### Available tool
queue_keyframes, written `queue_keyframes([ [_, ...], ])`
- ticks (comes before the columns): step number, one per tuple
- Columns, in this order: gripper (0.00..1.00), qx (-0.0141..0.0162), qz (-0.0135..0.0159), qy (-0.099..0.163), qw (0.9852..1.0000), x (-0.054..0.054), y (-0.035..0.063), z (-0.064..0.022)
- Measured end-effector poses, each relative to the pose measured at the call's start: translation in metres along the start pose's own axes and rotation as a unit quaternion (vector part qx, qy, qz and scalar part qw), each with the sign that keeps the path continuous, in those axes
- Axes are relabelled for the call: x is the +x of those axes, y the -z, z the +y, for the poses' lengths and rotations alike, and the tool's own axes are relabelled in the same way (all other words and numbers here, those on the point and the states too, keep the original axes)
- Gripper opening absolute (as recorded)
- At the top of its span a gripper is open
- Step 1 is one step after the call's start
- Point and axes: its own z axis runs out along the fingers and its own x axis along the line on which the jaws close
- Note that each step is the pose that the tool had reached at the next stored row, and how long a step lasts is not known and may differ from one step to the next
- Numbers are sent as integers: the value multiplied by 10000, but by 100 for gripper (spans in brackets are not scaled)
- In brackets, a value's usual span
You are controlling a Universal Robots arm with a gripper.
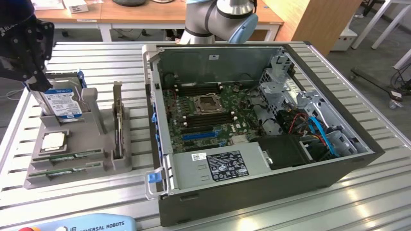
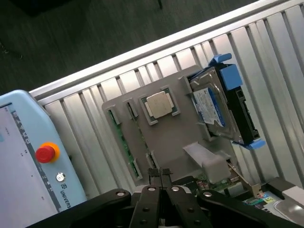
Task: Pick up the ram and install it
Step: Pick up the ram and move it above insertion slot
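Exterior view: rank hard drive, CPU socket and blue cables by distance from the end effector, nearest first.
From the end effector, shut, above the tray at the exterior view's left:
1. Hard drive: standing in the tray.
2. CPU socket: middle of the case.
3. Blue cables: case's far side, the exterior view's right.

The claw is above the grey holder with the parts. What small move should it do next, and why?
Probably open the claw. Its fingers are shut together with nothing between them, while the ram sits untouched in its slot at the edge of the grey holder. Shut fingers could hardly go around the thin board.
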Motion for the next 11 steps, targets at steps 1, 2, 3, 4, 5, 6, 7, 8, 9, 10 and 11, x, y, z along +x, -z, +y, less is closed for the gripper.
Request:
queue_keyframes([
  [1,10,-1,3,90,10000,0,-1,0],
  [2,10,-3,5,185,9998,0,-1,0],
  [3,10,-4,8,275,9996,0,-1,0],
  [4,10,-6,11,366,9993,0,-2,0],
  [5,10,-8,14,458,9990,0,-2,0],
  [6,10,-9,17,548,9985,0,-2,0],
  [7,10,-11,19,635,9980,0,-3,0],
  [8,10,-11,21,697,9976,0,-3,-1],
  [9,10,-12,22,707,9975,0,-3,0],
  [10,10,-12,23,707,9975,0,-3,0],
  [11,10,-12,22,707,9975,0,-3,0],
])
